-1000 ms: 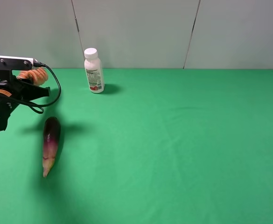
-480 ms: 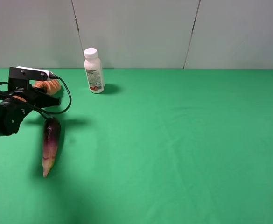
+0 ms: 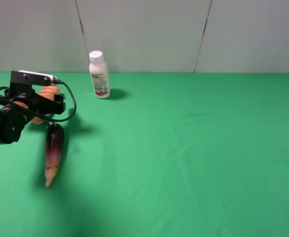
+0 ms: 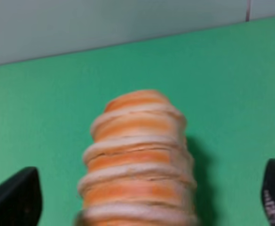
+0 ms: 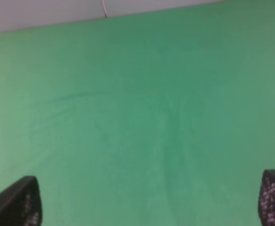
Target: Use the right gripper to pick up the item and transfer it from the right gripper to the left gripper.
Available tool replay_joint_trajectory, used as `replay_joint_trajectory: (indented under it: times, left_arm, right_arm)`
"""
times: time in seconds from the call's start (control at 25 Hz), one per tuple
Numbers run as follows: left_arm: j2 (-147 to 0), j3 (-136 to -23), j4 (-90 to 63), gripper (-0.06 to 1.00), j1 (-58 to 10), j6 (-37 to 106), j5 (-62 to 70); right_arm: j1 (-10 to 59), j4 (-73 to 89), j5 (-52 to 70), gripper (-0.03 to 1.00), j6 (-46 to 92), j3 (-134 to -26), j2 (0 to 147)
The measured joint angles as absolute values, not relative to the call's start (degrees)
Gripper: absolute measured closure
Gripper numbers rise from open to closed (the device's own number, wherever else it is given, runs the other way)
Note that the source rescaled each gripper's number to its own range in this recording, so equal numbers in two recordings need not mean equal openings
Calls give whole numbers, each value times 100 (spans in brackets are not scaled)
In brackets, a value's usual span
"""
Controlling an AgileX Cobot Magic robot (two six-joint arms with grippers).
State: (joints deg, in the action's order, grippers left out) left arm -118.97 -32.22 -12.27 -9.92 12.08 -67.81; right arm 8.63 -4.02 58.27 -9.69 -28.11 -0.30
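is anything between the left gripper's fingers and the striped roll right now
Nothing visible. In the left wrist view the roll sits between the left gripper's spread fingers, with only green cloth showing in the gaps on either side.

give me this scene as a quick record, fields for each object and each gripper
item: striped orange and cream roll between the left gripper's fingers, which stand clear of it
left gripper: open, low at the table's left rear
right gripper: open, nothing between its fingers, only green cloth below
eggplant: purple, lying on the cloth just in front of the left gripper
bottle: white, upright near the back wall
table: green cloth
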Motion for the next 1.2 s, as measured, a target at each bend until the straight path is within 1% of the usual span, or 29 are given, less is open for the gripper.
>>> replay_joint_trajectory:
  times: [0.12, 0.32, 0.44, 0.76, 1.0, 1.2]
  left_arm:
    - [-11897, -3222, -1227, -4, -992, 1208, -6781]
    - [-11689, -3222, -1227, -5, -992, 1208, -6727]
    - [-11259, -3217, -1283, -5, -992, 1208, -6366]
    - [-9618, -3228, -1343, -5, -1097, 1208, -4132]
    - [-8441, -3228, -1331, -5, -1193, 980, -2913]
    - [-7587, -3228, -1337, -5, -1193, 911, -1284]
  right_arm:
    - [863, -402, 5827, -3, -969, -2811, -30]
    - [863, -402, 5827, -3, -969, -2811, -30]
    - [863, -402, 5827, -3, -969, -2811, -30]
    - [863, -402, 5832, -3, -969, -2811, -30]
    - [863, -397, 5832, -3, -969, -2811, -30]
    - [863, -397, 5832, -3, -969, -2811, -30]
